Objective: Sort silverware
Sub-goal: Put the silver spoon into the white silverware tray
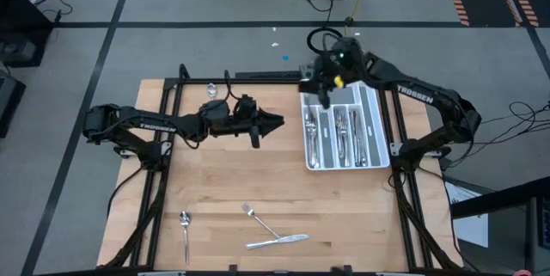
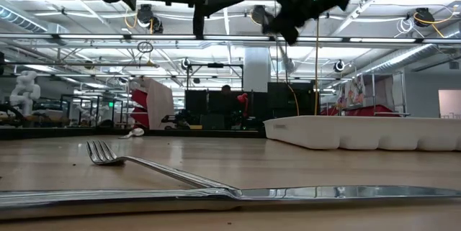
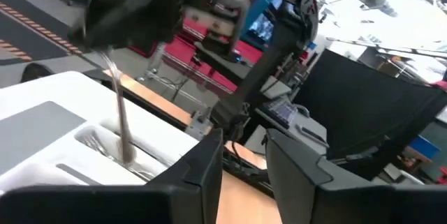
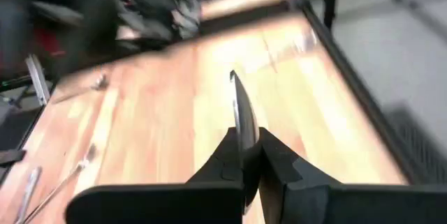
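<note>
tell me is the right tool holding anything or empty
Holding: the right tool is shut on a knife, its blade sticking out past the fingers.

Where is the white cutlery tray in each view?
High view: white tray, right of centre.
Low view: right side, mid-height.
Left wrist view: lower left.
Right wrist view: not in it.
Shared landmark: right gripper holding a utensil above the tray.

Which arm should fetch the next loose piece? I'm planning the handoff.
Probably the left: its pincer hangs empty over bare table, nearer the fork. The right pincer holds a piece of silverware above the tray.
</note>
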`<state>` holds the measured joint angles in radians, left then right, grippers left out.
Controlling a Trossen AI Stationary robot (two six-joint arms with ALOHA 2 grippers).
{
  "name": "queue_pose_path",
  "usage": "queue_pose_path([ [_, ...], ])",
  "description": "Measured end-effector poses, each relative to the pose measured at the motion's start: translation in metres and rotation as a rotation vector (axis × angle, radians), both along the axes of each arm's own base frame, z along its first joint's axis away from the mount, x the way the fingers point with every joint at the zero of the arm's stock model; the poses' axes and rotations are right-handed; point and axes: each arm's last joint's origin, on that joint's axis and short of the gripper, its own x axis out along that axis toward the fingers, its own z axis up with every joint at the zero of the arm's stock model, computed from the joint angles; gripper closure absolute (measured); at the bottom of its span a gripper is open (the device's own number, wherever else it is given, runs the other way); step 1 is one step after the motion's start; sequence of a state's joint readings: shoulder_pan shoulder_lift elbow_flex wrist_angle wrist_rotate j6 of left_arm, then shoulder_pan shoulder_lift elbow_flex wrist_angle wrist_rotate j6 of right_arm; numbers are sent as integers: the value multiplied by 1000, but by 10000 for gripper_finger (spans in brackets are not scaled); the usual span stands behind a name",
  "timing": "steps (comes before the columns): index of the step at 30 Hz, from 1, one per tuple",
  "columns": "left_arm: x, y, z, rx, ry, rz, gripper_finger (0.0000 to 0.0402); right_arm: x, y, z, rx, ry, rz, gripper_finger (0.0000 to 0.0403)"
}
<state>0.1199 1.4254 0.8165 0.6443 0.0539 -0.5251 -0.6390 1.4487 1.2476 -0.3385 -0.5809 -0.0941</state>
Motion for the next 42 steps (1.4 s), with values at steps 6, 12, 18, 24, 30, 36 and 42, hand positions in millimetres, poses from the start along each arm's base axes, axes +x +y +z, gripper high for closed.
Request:
queue_pose_path([
  [6,0,-1,0,8,-1,-6,283,-36,-28,-47,272,18,-22,402],
  [12,-2,-1,4,9,-15,-2,282,-38,-6,-115,406,-26,-54,403],
  [18,-10,2,15,17,-49,17,282,-47,17,-148,464,-181,-135,403],
  [24,-12,10,16,15,-52,49,282,-54,37,-174,479,-117,-194,403],
  [30,-12,11,16,16,-52,50,282,-55,45,-181,446,-88,-216,403],
  [36,-12,12,16,16,-52,54,281,-54,48,-191,435,-17,-261,399],
  [42,-12,12,16,18,-51,58,281,-49,50,-205,443,32,-259,395],
])
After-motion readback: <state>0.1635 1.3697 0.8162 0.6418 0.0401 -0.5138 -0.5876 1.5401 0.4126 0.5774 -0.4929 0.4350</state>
